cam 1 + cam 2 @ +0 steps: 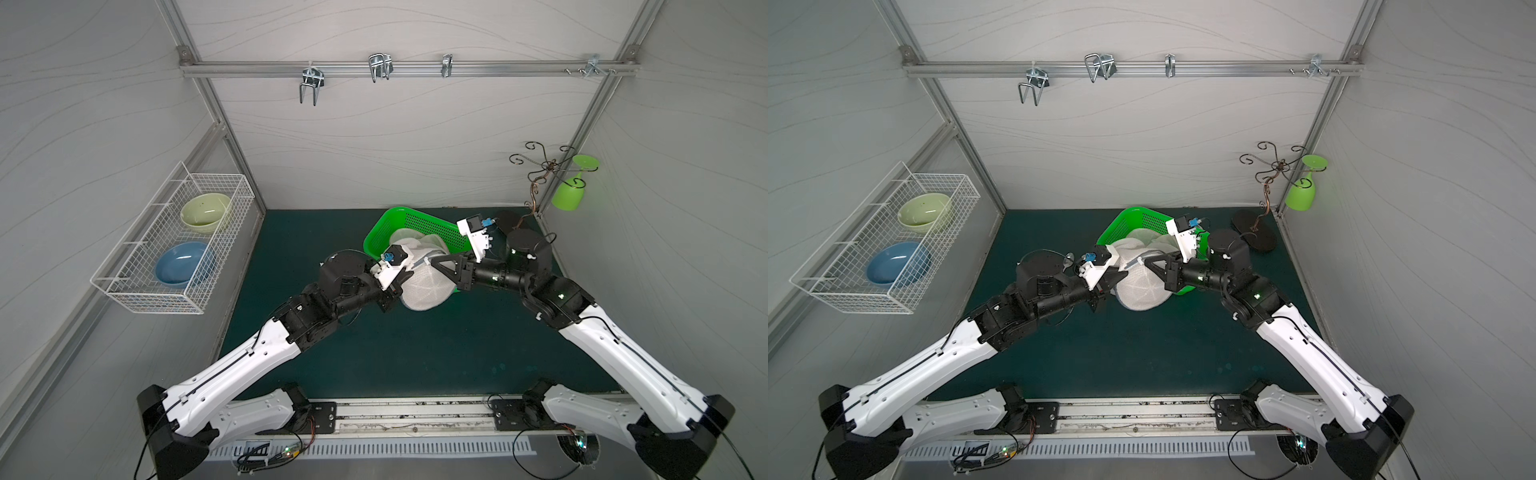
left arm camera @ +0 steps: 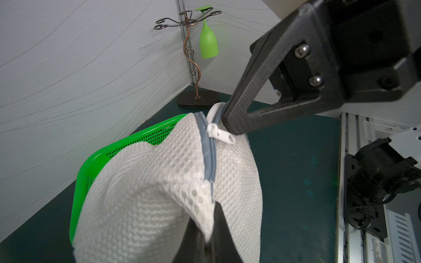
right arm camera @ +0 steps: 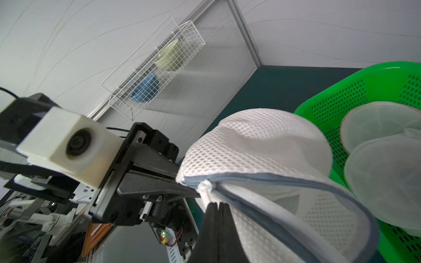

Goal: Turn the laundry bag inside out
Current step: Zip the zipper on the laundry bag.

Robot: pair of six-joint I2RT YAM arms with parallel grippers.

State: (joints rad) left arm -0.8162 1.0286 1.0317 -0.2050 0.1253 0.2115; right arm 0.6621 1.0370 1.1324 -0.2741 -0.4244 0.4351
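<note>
At the zipper (image 2: 210,159), your left gripper (image 2: 214,206) is clamped on mesh just past its closed end; your right gripper (image 3: 218,205) pinches the rim beside the white pull (image 2: 222,135). Between them the laundry bag (image 1: 430,286) hangs at the green basket's (image 1: 436,226) near rim. Tug unevenly and the thin mesh may slip out.

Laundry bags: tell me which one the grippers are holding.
The coarse honeycomb-mesh bag with the grey zipper edge, pinched by the left gripper and right gripper. The finer translucent bags lie in the green basket.
</note>
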